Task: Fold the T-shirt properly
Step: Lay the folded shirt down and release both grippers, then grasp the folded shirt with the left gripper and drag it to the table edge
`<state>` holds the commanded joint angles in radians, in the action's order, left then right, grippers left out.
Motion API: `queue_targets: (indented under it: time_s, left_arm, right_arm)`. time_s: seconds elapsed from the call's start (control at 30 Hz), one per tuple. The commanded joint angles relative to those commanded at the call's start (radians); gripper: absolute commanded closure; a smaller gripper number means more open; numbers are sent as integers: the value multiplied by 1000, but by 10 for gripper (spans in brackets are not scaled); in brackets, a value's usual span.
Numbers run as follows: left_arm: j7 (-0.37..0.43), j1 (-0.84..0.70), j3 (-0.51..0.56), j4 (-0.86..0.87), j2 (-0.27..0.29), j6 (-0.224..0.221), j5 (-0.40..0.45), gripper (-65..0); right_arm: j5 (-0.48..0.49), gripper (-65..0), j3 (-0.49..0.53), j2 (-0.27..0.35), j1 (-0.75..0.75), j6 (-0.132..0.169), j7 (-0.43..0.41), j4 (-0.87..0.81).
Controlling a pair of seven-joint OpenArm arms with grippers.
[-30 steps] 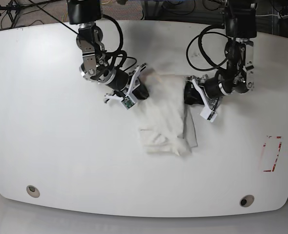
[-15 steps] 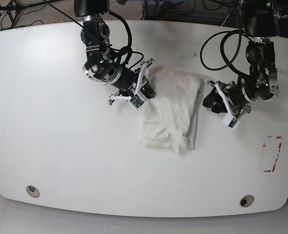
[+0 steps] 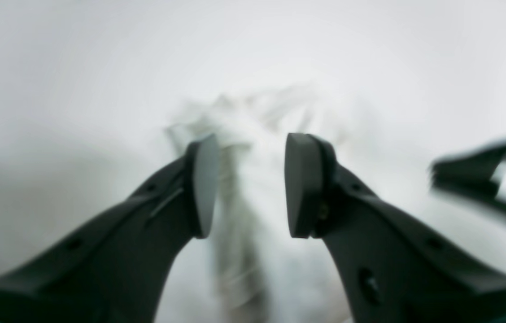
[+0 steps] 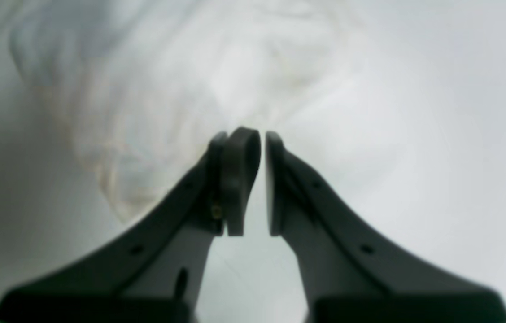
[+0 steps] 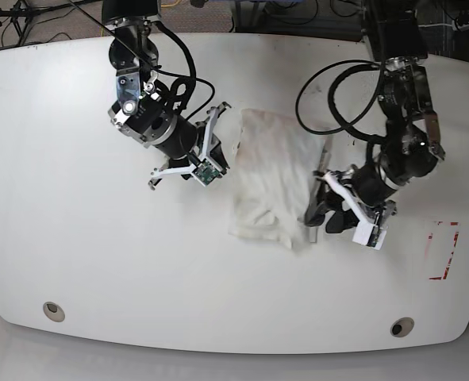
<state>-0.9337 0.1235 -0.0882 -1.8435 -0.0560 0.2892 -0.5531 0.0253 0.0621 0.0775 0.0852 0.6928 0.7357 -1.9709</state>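
The T-shirt lies mid-table as a cream, folded, wrinkled oblong running from the back toward the front. My right gripper sits just off its left edge; in the right wrist view the gripper has its jaws nearly together with nothing between them, and the T-shirt spreads ahead and to the left. My left gripper hovers by the shirt's front right corner. In the left wrist view that gripper is open and empty, with the blurred T-shirt beyond its fingers.
A red marked rectangle sits on the white table at the right. Two round holes lie near the front edge. Black cables loop behind both arms. A dark blurred shape shows at the right of the left wrist view.
The left arm swung from beside the shirt's right edge down to its front right corner. The right arm drew back left, off the shirt's left edge. The shirt lies slightly more spread.
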Motion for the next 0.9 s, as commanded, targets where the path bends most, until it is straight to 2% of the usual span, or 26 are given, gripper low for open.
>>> queue_targets:
  time_s: [0.07,0.2,0.23,0.27,0.4,0.43,0.6,0.73,0.9]
  left_arm:
    - [52,-5,48,0,26,-86,54,-331]
    - [183,-32,153,12,61,-181,166,-354]
    - [201,-38,169,17,64,-187,183,-356]
    - [265,-55,221,31,74,-209,232,-354]
    - [404,-81,339,89,75,-250,368,-356]
    - [448,-94,374,123,75,-273,422,-357]
    - [571,-123,445,265,75,-333,563,-357]
    - [663,-143,434,393,72,-370,594,-357]
    - [752,-144,359,574,60,-377,595,-357]
  right_arm:
    - [0,-73,-38,2,0,0,0,0]
    - [0,-73,-112,3,0,2,0,0]
    - [0,-73,-121,3,0,3,0,0]
    - [0,-73,-149,3,0,5,0,0]
    - [2,-73,-190,8,0,5,0,2]
    - [2,-73,-204,8,0,5,0,3]
    - [2,-73,-226,8,0,5,0,3]
    - [2,-73,-226,8,11,5,0,3]
    - [5,-73,-226,8,15,5,0,3]
